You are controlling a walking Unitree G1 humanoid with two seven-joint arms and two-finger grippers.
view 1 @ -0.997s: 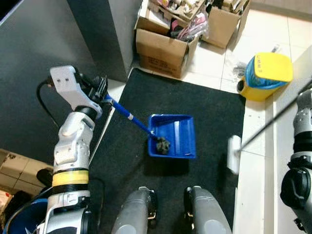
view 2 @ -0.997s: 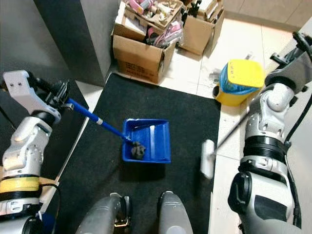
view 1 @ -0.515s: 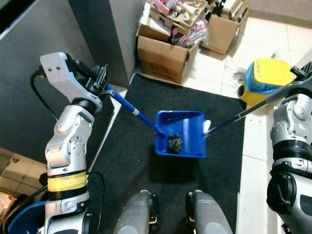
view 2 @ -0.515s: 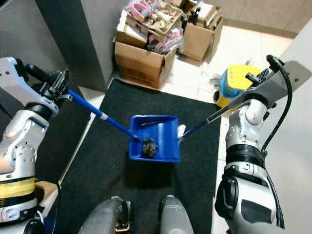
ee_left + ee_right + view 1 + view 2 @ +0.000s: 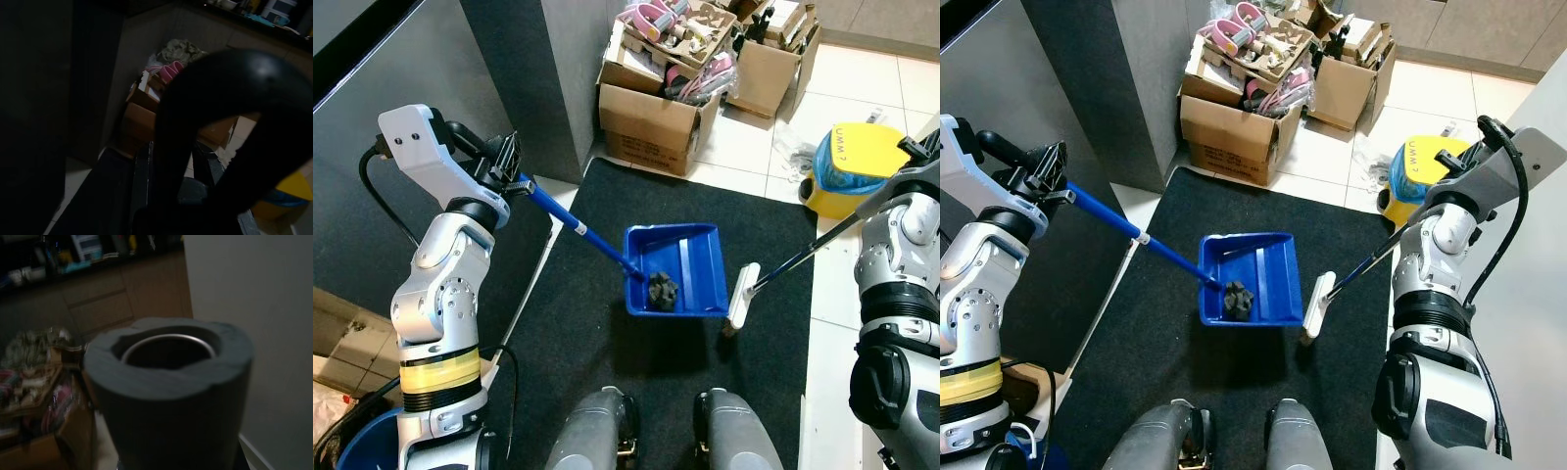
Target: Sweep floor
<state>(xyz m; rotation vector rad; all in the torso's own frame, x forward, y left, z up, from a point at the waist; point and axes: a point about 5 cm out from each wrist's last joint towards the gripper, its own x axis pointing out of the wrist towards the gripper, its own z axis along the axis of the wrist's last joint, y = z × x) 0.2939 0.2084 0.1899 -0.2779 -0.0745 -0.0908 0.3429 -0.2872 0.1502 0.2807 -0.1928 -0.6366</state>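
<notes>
A blue dustpan [image 5: 690,266] is held just above the black mat [image 5: 597,323] with a dark clump of debris [image 5: 663,289] at its near corner. Its long blue handle [image 5: 570,221] slants up to my left gripper [image 5: 506,172], which is shut on the handle's end. The broom's white head [image 5: 741,296] sits on the mat, just beside the dustpan's right near corner. Its thin shaft [image 5: 808,253] rises to my right gripper [image 5: 1457,171], shut on the broom. The grey foam end of the broom handle [image 5: 168,382] looms close in the right wrist view.
Open cardboard boxes [image 5: 651,122] full of clutter stand beyond the mat. A yellow bin with a blue liner [image 5: 857,162] sits on the tiles at the right. A dark grey wall [image 5: 401,59] runs along the left, a white wall [image 5: 1538,294] along the right. My feet [image 5: 597,431] stand on the mat's near edge.
The broom head swung in from the mat's right edge to the dustpan's side, then slid a little back toward me. The debris stays in the dustpan. The camera view has shifted.
</notes>
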